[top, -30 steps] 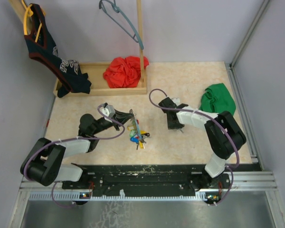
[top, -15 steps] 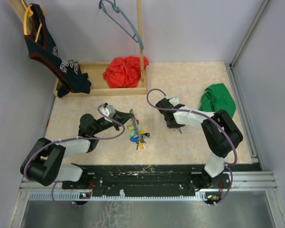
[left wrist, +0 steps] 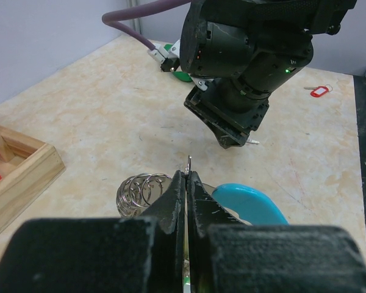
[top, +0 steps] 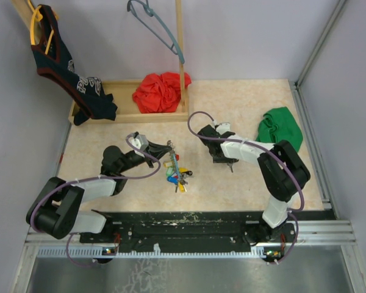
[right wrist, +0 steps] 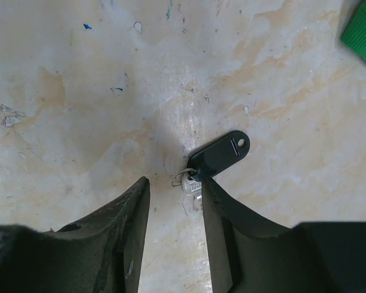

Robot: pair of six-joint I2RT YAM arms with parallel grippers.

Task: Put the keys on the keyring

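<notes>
Where the table [top: 244, 183] lies bare between the arms, the right hand [right wrist: 174, 183] stands spread, straddling a loose key. The left hand [left wrist: 188, 174] is pressed together on the keyring [left wrist: 250, 201], coloured keys [top: 177, 177] bunched along it. The black-tagged key [right wrist: 218, 155] lies flat.

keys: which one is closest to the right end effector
The black-tagged key, loose on the table right at the open right end effector; the coloured keys bunch at the keyring in the left end effector.
</notes>
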